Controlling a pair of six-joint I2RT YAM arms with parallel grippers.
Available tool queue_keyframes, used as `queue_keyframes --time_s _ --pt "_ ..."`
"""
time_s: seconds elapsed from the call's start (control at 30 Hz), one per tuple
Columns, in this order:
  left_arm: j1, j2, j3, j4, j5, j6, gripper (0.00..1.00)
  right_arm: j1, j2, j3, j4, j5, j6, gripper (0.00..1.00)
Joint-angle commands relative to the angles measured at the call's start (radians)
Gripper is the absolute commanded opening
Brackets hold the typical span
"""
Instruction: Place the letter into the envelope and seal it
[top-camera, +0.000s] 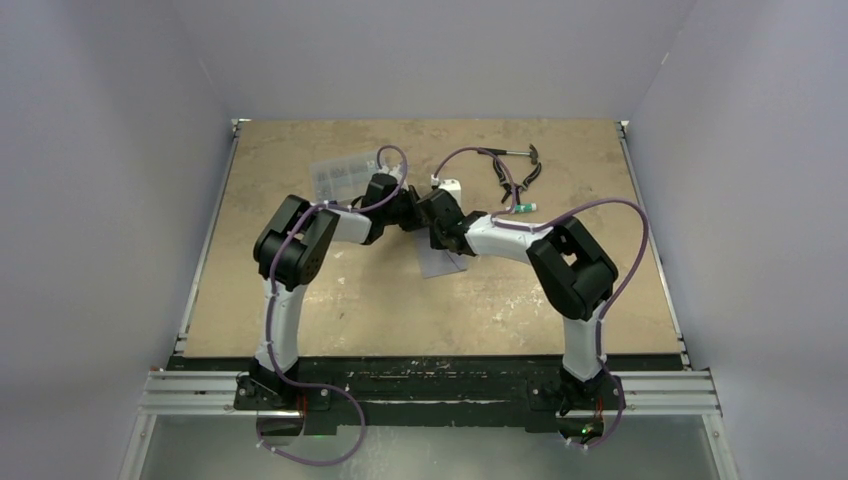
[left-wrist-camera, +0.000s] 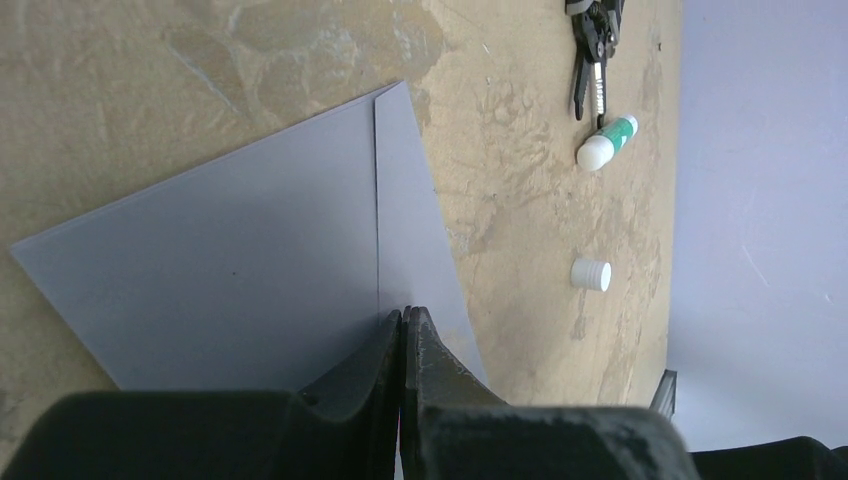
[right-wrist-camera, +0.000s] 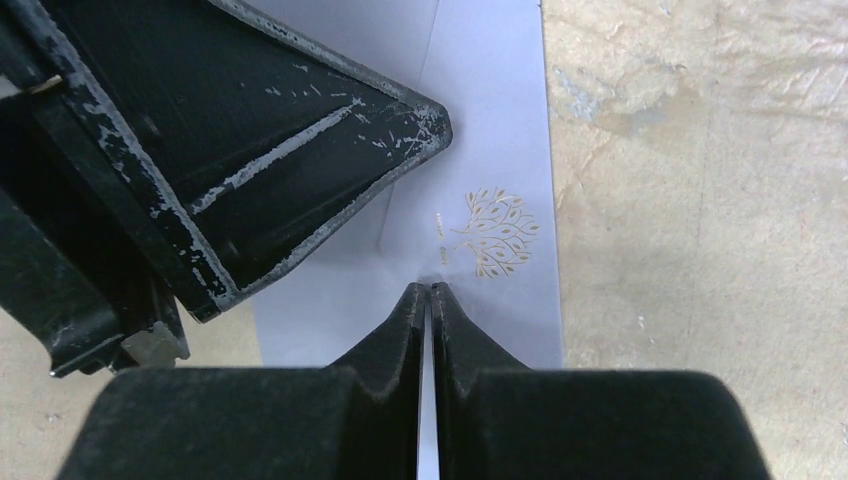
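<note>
The grey-lavender envelope (top-camera: 446, 264) lies flat on the table under both grippers. In the left wrist view the envelope (left-wrist-camera: 230, 270) shows a straight crease line, and my left gripper (left-wrist-camera: 403, 313) is shut with its tips down on the paper just right of that line. In the right wrist view the envelope (right-wrist-camera: 490, 130) bears a small gold tree emblem (right-wrist-camera: 497, 232). My right gripper (right-wrist-camera: 428, 288) is shut, tips on the paper just below the emblem. The left gripper's black finger (right-wrist-camera: 300, 150) sits close beside it. The letter is not visible in any view.
A clear plastic compartment box (top-camera: 340, 175) stands at the back left. Black pliers (top-camera: 515, 168) and a green-and-white glue stick (left-wrist-camera: 606, 143) lie at the back right, with a white cap (left-wrist-camera: 590, 274) nearer the envelope. Grey walls enclose the table.
</note>
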Motion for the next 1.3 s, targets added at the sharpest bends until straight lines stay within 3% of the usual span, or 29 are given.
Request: queue_keyframes --time_s 0.0,0.43,0.77,1.27 --pt "0.003 0.062 -0.073 -0.249 -0.039 0.050 0.00 -0.010 0.105 0.011 -0.006 -0.005 0.000 0.06" --pt "0.007 0.069 -0.090 -0.240 -0.035 0.041 0.00 -0.019 0.147 0.002 0.068 0.002 -0.010 0.14" --pt "0.012 0.070 -0.085 -0.242 -0.033 0.045 0.00 -0.040 0.164 0.008 0.079 0.006 -0.028 0.08" --pt "0.020 0.042 0.005 -0.320 -0.021 0.090 0.00 -0.041 -0.270 -0.105 -0.137 -0.075 -0.055 0.13"
